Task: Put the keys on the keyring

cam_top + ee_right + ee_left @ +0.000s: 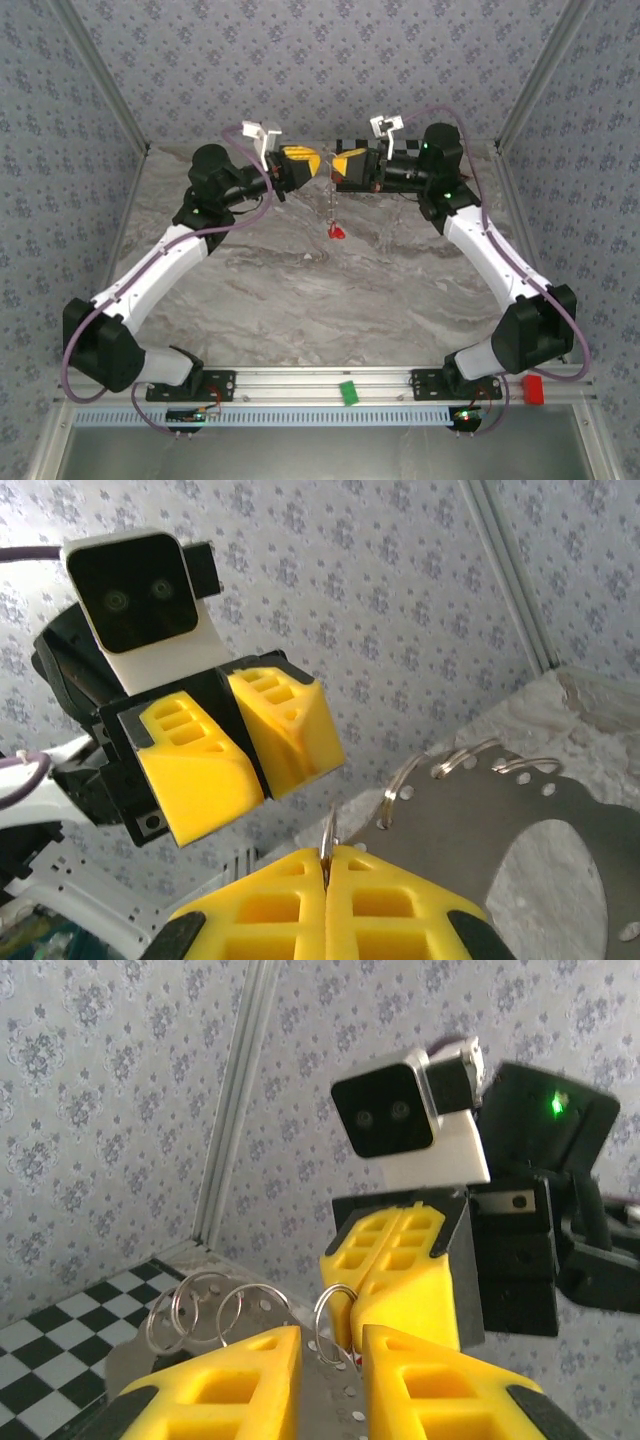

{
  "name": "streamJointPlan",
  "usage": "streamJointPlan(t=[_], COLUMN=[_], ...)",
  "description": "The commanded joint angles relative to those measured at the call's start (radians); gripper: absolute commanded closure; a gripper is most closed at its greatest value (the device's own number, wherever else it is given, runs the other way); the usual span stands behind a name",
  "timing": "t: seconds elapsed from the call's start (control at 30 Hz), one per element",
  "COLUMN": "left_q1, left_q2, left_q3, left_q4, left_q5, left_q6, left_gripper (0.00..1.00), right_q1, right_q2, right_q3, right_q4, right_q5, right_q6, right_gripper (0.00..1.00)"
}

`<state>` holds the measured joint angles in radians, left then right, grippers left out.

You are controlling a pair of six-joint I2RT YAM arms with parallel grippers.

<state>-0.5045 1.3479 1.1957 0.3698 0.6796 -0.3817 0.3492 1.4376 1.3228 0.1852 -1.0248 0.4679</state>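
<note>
Two grippers meet nose to nose over the far middle of the marble tabletop point(300, 310), each arm reaching in from its own near corner.

On the left, the left gripper point(330, 1350) points right. Its yellow fingers point(235, 1385) stand slightly apart, with a narrow slot between them. Through that slot its wrist view shows a flat grey metal plate point(470, 820) pierced with small holes. Whether the fingers touch the plate cannot be told.

Between the two grippers is the keyring point(327, 835), a thin wire loop standing on edge. From above, a fine line runs from this meeting point toward the near side and ends at the keys point(337, 232), a small red cluster. The cluster sits just near of the grippers and a little right of the midline. Whether the keys hang free or rest on the tabletop cannot be told, and their blades are too small to make out.

On the right, the right gripper point(327, 865) points left, its jaws pressed flat together and pinching the keyring's wire in the seam. Right of it, in its wrist view, the plate carries several other wire rings point(465, 757) threaded through holes along its upper edge.

Along the near rail, a green block point(347, 392) lies in the middle between the arm bases. A red block point(534, 388) sits just past the right base.
</note>
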Motion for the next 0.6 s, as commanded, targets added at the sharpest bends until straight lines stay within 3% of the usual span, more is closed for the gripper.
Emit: streamJointPlan(t=[0.0,0.23,0.4,0.57], left_q1=[0.007,0.008,0.006,0.003], left_q2=[-0.044,-0.049,-0.035,-0.02], left_q3=[0.063,0.12,0.15,0.175], left_q4=[-0.149,-0.398,-0.515,-0.58], left_q5=[0.099,0.155,0.168,0.178], left_q6=[0.116,0.298,0.382,0.433], left_gripper=[0.77,0.76,0.76,0.76], right_q1=[0.0,0.017,0.062,0.106], right_q2=[-0.027,0.015,0.075,0.111], right_q3=[0.125,0.282,0.417,0.47], right_q4=[-0.373,-0.751,-1.061,-1.166], right_q5=[-0.053,-0.036,0.052,0.124], right_q6=[-0.294,-0.563,-0.783,-0.863], right_gripper=[1.0,1.0,1.0,1.0])
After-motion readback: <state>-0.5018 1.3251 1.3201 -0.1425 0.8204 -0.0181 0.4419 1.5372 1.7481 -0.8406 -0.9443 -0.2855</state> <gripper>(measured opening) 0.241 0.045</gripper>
